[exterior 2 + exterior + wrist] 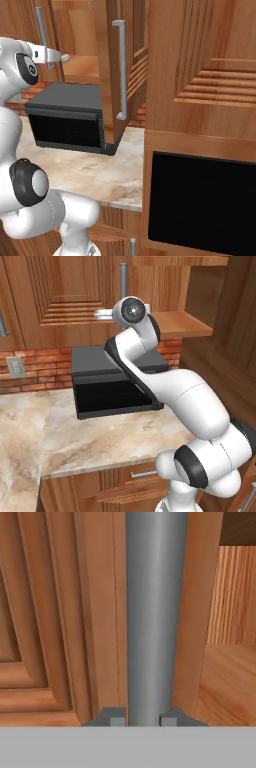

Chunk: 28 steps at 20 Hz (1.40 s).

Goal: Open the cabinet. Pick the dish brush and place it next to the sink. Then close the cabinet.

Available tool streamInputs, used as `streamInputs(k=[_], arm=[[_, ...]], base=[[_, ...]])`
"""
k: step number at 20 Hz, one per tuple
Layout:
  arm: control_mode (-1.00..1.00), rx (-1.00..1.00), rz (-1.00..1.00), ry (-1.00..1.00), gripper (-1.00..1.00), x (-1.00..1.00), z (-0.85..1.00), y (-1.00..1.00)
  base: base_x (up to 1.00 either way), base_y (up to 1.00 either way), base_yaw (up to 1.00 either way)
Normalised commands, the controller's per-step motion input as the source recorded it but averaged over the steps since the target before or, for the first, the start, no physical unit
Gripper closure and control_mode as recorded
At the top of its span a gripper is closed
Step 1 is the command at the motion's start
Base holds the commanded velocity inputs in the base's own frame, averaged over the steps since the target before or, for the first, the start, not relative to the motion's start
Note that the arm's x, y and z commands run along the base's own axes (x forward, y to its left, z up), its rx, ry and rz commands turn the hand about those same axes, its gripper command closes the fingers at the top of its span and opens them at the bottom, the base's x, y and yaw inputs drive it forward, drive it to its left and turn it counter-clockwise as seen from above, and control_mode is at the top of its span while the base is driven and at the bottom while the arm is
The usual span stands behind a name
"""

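Note:
The cabinet (pixel 65 301) is brown wood with stepped panels. Its left door stands closed, and its right door (pixel 112 75) is swung open, edge-on to me. My gripper (pixel 142 717) is shut on the left door's vertical silver bar handle (pixel 155 612), with one fingertip pressed against each side. The same gripper (pixel 100 314) reaches up past the microwave to that handle (pixel 123 278). From the right, the gripper (pixel 49 62) sits low on the bar. A small pale rounded tip (pixel 65 57), apparently the dish brush, shows just past the hand over the open shelf (pixel 182 323); the rest is hidden.
A black microwave (pixel 115 381) stands on the marble counter (pixel 100 436) under the cabinet, close below my forearm. A wall socket (pixel 16 367) sits in the brick backsplash. A low drawer unit (pixel 145 474) lies under the counter. A tall wooden unit with a black oven (pixel 200 200) fills the right.

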Motion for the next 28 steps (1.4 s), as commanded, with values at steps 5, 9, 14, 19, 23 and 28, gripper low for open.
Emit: streamInputs(k=[5,9,14,19,23,28], arm=[[-1.0,0.0,0.02,0.0,1.0,-0.02,0.09,0.42],[-1.0,0.0,0.01,0.0,1.0,0.0,0.1,0.52],[-1.0,0.0,0.0,0.0,1.0,-0.06,0.13,0.56],[-1.0,0.0,0.02,0.0,1.0,-0.25,0.14,0.55],[-1.0,0.0,0.08,0.0,1.0,-0.52,0.13,0.51],[-1.0,0.0,0.12,-0.02,1.0,-0.91,0.01,0.49]], base=[[0.0,0.0,0.0],[0.0,0.0,0.0],[0.0,0.0,0.0],[0.0,0.0,0.0],[0.0,0.0,0.0],[0.0,0.0,0.0]])
